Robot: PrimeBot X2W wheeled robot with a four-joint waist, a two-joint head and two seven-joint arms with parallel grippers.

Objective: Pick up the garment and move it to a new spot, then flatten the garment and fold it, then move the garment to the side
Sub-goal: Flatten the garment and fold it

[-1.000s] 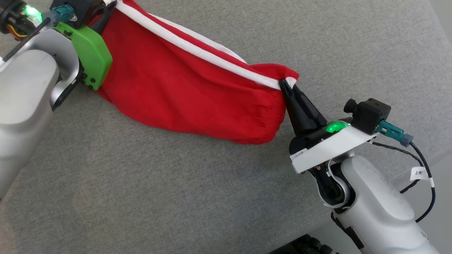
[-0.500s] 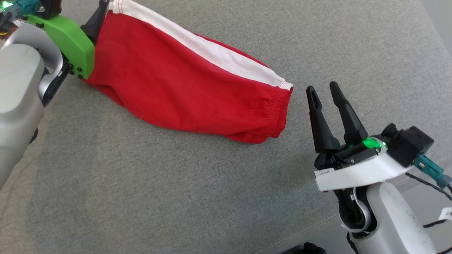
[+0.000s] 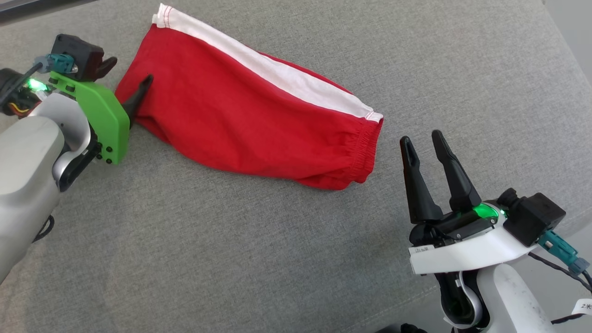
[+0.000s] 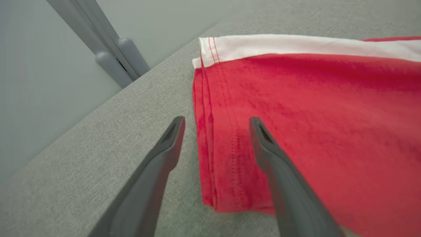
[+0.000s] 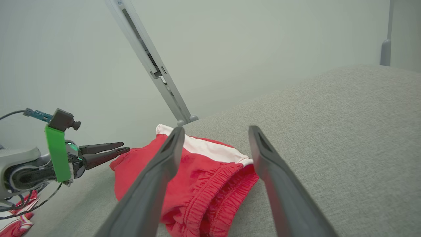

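Note:
The red garment [image 3: 249, 120] with a white side stripe lies stretched out flat on the grey cushion [image 3: 231, 259], elastic waistband toward the right. My left gripper [image 3: 129, 71] stands open at its left hem end, holding nothing. In the left wrist view the left gripper [image 4: 217, 120] straddles the edge of the garment [image 4: 312, 115], one finger over the cloth and one over the cushion. My right gripper [image 3: 421, 137] is open and empty, a short way right of the waistband. The right wrist view shows the right gripper [image 5: 216, 129] apart from the garment [image 5: 204, 184], with the left gripper [image 5: 121, 148] beyond.
The cushion's right edge [image 3: 562, 69] drops off close to my right arm. A grey metal post [image 4: 111, 56] stands behind the cushion, also slanting through the right wrist view as a post [image 5: 158, 75]. Some red and white cloth [image 5: 16, 220] lies low beside my left arm.
Both grippers were shut on the garment's ends a second ago. The right one let go first and drew back; the left one has now opened too. The garment rests flat.

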